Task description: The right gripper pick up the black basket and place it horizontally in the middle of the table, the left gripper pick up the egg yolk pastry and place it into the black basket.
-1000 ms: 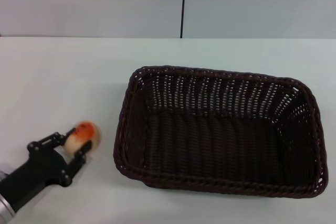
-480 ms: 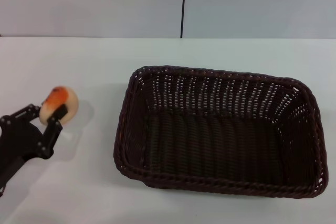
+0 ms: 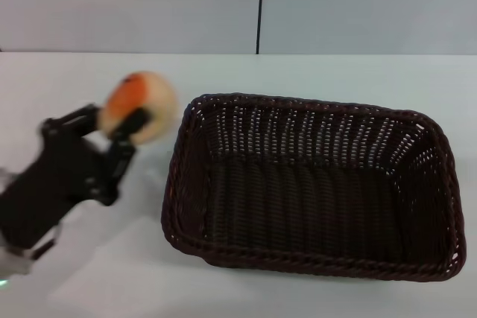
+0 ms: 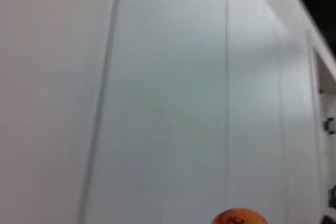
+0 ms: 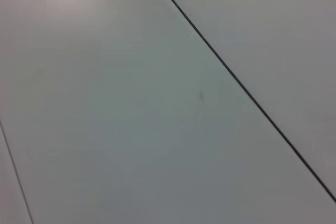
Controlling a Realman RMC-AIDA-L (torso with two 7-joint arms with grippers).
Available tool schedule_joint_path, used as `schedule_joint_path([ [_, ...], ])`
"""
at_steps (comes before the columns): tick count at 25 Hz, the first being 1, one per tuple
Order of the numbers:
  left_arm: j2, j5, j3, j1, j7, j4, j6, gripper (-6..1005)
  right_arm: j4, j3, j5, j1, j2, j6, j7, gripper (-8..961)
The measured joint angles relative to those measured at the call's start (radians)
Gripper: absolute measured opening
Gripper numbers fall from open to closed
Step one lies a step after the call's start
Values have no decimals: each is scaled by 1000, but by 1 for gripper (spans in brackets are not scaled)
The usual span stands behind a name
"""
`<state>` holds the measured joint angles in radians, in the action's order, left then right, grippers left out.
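The black basket (image 3: pixel 313 184) lies lengthwise on the white table (image 3: pixel 223 72), right of the middle, open side up and empty. My left gripper (image 3: pixel 112 130) is shut on the egg yolk pastry (image 3: pixel 139 106) and holds it up in the air just left of the basket's left rim. The pastry's orange top also shows at the edge of the left wrist view (image 4: pixel 239 217). The right gripper is out of view; the right wrist view shows only a pale wall.
A pale wall with a dark vertical seam (image 3: pixel 260 5) stands behind the table. Bare table lies left of the basket and behind it.
My left gripper has lifted the pastry off the table and carried it up and to the right, toward the basket's left rim. The basket has not moved.
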<state>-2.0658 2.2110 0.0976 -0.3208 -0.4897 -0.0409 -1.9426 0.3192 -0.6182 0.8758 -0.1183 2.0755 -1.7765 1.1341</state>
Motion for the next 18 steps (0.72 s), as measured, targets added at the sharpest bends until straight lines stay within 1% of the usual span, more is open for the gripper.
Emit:
schedule_joint_path([
  [3, -3, 4, -36, -35, 4, 64, 62, 199, -3, 4, 0, -1, -2, -1, -16, 760],
  [5, -3, 4, -36, -35, 4, 64, 62, 233, -5, 4, 1, -1, -2, -1, -35, 760],
  [6, -3, 13, -47, -45, 24, 98, 110, 250, -7, 4, 2, 0, -2, -1, -43, 760],
  [10, -3, 13, -47, -45, 24, 98, 110, 319, -7, 3, 4, -1, -3, -1, -63, 760],
  [11, -4, 25, -73, -42, 65, 140, 183, 336, -7, 3, 4, -1, -3, 0, -67, 760],
  [14, -2, 23, -71, -23, 67, 140, 180, 426, -12, 4, 5, -4, -2, 6, -90, 760],
  [15, 0, 19, -63, -6, 67, 135, 172, 456, -21, 4, 4, -7, -1, 5, -98, 760],
  [16, 2, 9, -34, 21, 67, 121, 164, 486, -31, 4, 4, -11, 0, 1, -107, 760],
  [17, 3, 2, 27, 51, 68, 100, 164, 516, -42, 4, 2, -15, 0, -6, -115, 760],
  [18, 3, 0, 57, 62, 68, 91, 167, 570, -52, 4, 1, -17, 1, -14, -126, 760],
])
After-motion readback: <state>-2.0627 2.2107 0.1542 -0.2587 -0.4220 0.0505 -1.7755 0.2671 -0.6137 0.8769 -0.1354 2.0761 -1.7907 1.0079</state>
